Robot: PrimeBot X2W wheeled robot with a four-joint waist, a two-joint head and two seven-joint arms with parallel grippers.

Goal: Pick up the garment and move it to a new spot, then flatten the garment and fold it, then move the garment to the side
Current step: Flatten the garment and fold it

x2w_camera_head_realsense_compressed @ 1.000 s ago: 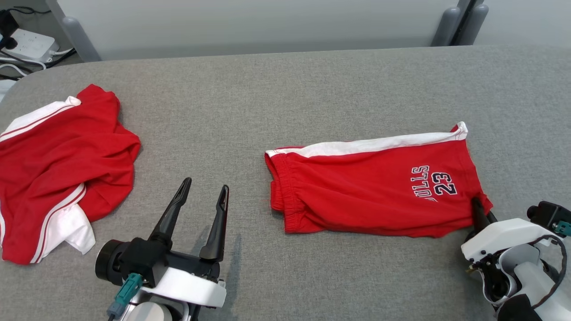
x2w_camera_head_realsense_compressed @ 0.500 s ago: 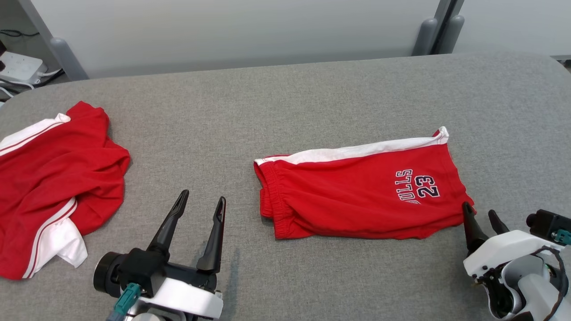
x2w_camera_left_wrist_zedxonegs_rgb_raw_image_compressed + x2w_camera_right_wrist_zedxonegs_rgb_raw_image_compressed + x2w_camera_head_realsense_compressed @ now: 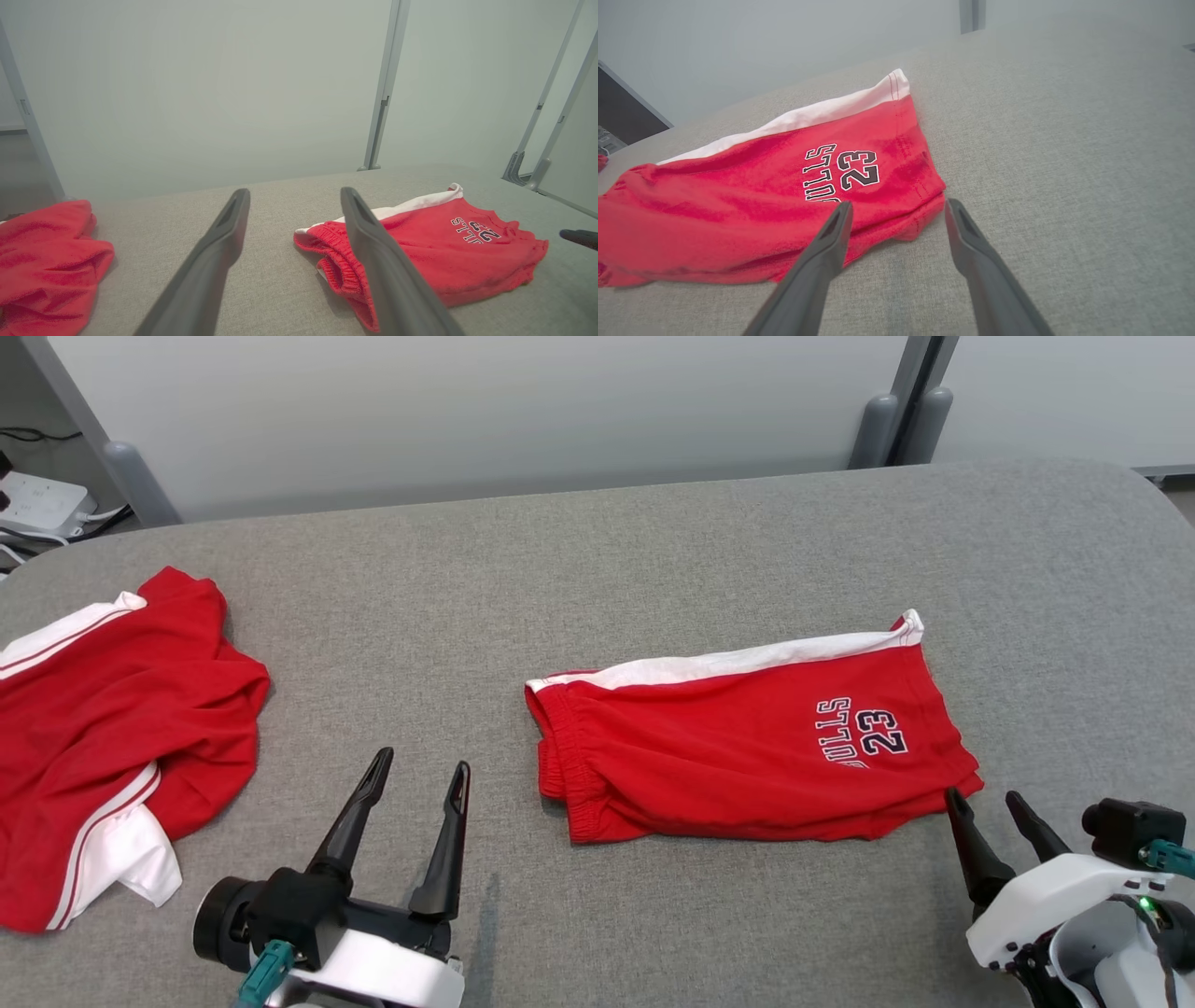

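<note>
1. Two grippers, both with fingers spread wide and holding nothing: my left gripper (image 3: 421, 763) hangs over bare table (image 3: 607, 569) between the two red items, while my right gripper (image 3: 982, 795) sits at the near right corner of the shorts (image 3: 738, 756). I cannot tell whether a fingertip touches the cloth
2. The shorts lie folded on the right half of the table, with the white stripe along the far edge, the waistband toward the middle and the printed number toward my right arm. I judge the fold done, and perhaps only the shift to the side is left
3. Risk one: with the fingertips so close to that corner, a careless sweep could snag the hem and peel the top layer open
4. Risk two: pinching only the upper layer for a slide would drag it off the lower one and undo the fold
5. Risk three: a rumpled red and white garment (image 3: 121, 728) lies at the left edge, and sending the shorts that way could tangle the two
</note>
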